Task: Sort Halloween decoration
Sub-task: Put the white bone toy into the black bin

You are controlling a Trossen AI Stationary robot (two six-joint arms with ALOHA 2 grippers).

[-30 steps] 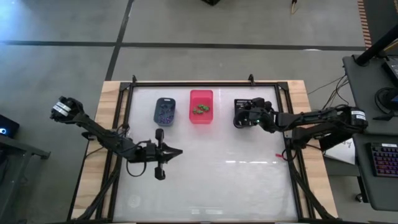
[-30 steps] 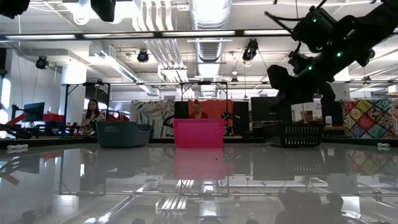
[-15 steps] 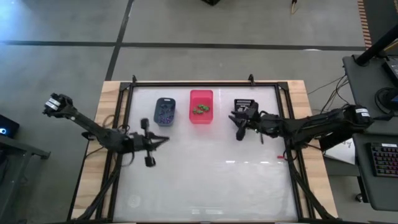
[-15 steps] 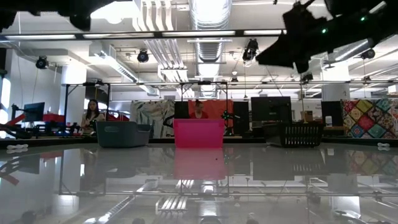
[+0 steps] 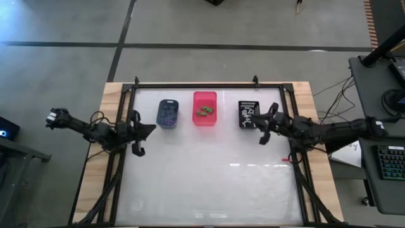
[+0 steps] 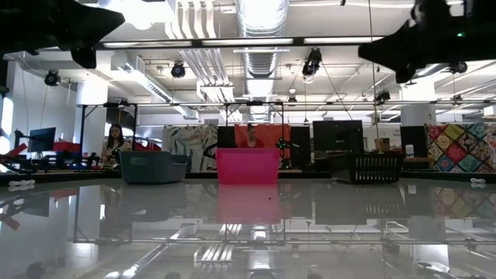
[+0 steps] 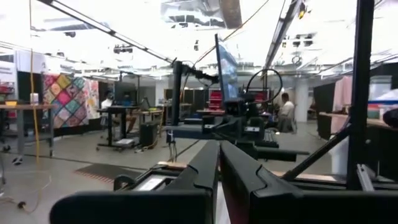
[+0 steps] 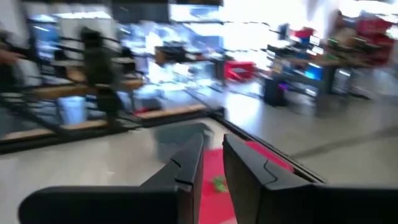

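Three bins stand in a row on the far part of the table. The blue-grey bin (image 5: 168,113) holds purple trinkets (image 5: 167,115), the pink bin (image 5: 204,109) holds green trinkets (image 5: 204,111), and the black bin (image 5: 248,114) holds white trinkets (image 5: 249,114). My left gripper (image 5: 147,130) hovers at the table's left edge, fingers shut (image 7: 219,163) and holding nothing. My right gripper (image 5: 257,122) hovers just right of the black bin and points toward the pink bin (image 8: 249,155). A narrow gap shows between its fingers (image 8: 212,163), and nothing is in it.
The white tabletop (image 5: 209,177) sits inside a black frame on a wooden base. In the low view the bins (image 6: 248,166) stand at the far side, with both arms high at the upper corners (image 6: 62,27) (image 6: 418,43). People sit in the room beyond.
Both arms have drawn back. The left gripper has moved from the table's middle-left toward the left edge and the far side, turning as it went. The right gripper has left the space over the black bin, moving toward the right edge. Only the right gripper has risen in the low view.
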